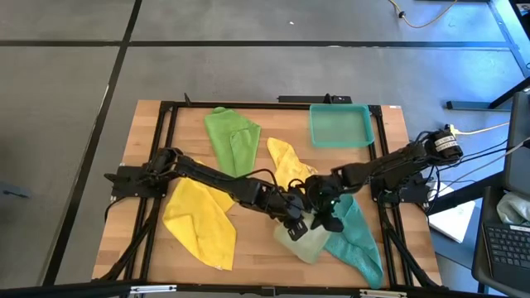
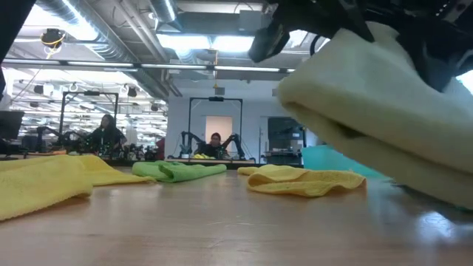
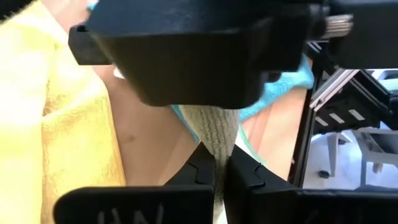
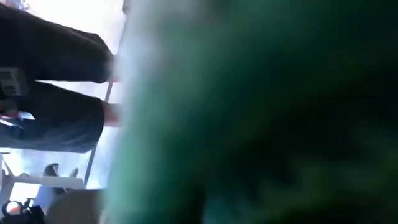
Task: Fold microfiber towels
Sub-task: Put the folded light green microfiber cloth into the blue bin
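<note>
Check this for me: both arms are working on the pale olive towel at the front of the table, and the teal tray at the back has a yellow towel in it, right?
Not quite. In the high view the teal tray holds no towel; the nearest yellow towel lies on the table beside it. The rest holds: the left gripper and right gripper meet at the pale olive towel near the front edge.

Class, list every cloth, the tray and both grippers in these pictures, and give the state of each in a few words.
Pale olive-green microfiber towel: lifted, pinched by left gripper.
Teal microfiber towel: spread, beside the olive one.
Large yellow microfiber towel: lying flat, rumpled.
Small yellow microfiber towel: crumpled.
Bright green microfiber towel: lying loosely folded.
Teal plastic tray: empty.
Left gripper: shut on towel.
Right gripper: over the towels.
</note>
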`<state>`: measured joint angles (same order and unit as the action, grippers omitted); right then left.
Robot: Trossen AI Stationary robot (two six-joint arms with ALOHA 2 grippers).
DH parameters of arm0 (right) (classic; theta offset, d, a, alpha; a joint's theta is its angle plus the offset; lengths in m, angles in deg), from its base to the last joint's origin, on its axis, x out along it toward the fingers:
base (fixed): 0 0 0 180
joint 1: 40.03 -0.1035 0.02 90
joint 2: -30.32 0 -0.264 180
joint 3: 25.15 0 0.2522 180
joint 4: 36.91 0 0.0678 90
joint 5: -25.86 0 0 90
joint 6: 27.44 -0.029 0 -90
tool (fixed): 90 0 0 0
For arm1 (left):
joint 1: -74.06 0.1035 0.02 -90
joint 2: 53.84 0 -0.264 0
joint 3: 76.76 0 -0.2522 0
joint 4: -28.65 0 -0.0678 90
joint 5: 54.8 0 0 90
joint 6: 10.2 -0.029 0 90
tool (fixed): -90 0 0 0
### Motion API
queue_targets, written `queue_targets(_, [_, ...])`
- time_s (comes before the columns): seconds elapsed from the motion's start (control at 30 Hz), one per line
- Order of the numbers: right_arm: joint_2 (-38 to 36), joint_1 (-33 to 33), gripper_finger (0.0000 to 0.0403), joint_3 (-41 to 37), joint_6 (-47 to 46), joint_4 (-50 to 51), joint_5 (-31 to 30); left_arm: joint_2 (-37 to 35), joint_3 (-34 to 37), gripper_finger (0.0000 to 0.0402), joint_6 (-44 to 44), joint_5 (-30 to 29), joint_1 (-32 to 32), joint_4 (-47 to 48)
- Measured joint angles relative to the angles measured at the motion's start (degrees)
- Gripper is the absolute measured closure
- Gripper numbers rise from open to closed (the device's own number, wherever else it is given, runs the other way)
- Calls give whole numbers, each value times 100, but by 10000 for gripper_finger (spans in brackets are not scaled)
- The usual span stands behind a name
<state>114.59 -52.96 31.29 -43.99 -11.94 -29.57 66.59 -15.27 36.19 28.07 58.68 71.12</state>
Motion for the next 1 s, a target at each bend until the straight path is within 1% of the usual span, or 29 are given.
queue_targets(0.13, [-181,147,392,0,-438,143,38,-72,-2,389,-29,228,64,198])
queue_targets(0.27, [-702,389,395,0,-862,503,-19,-395,-11,363,-252,312,165,870])
queue_targets(0.37, [-1155,665,395,-11,-1024,866,-65,-796,-4,345,-588,8,261,1624])
queue_targets(0.47, [-1552,1012,395,-9,-1173,1269,-170,-1274,-4,332,-809,-464,420,2241])
queue_targets(0.6, [-1957,1614,395,-9,-1317,1627,-202,-1904,-6,323,-958,-1100,628,2729])
queue_targets(0.67, [-2095,1981,395,56,-1311,1876,-325,-2175,-6,324,-970,-1407,678,2869])
queue_targets(0.87, [-2089,3098,394,736,-714,2424,-624,-2763,-7,325,-1269,-2062,798,3010])
queue_targets(1.0, [-1811,3926,394,1387,-152,2924,-987,-2889,-7,324,-1516,-2101,872,3060])
